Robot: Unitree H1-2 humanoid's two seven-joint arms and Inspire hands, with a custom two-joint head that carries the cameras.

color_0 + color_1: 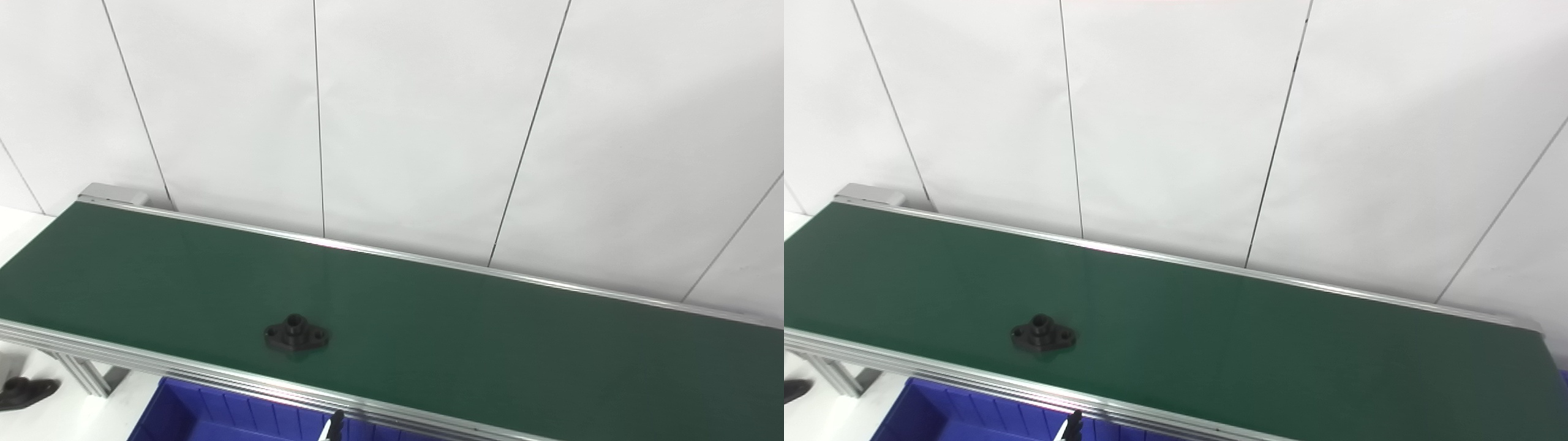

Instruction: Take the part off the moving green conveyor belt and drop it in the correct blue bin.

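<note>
Long dark green conveyor belt [429,318] with silver aluminium side rails runs from far left to near right across the scene, white panelled wall [392,110] behind it. Black plastic flanged part [296,333], a short round collar on a diamond-shaped base with a hole at each end, lies flat on the belt, left of centre and close to the near rail, nothing touching it. Blue plastic bin [208,413] with ribbed inner walls sits below the near rail at the bottom edge, just nearer than the part. A thin black-and-white tip [334,425] pokes up at the bottom edge over the bin's right end; too little shows to say which hand it belongs to. Only a fingertip of one hand can be seen, so spread or closed cannot be told. Second black flanged part [24,392] lies on the white tabletop [67,416] at far lower left, beside the belt's aluminium leg [86,375].
</note>
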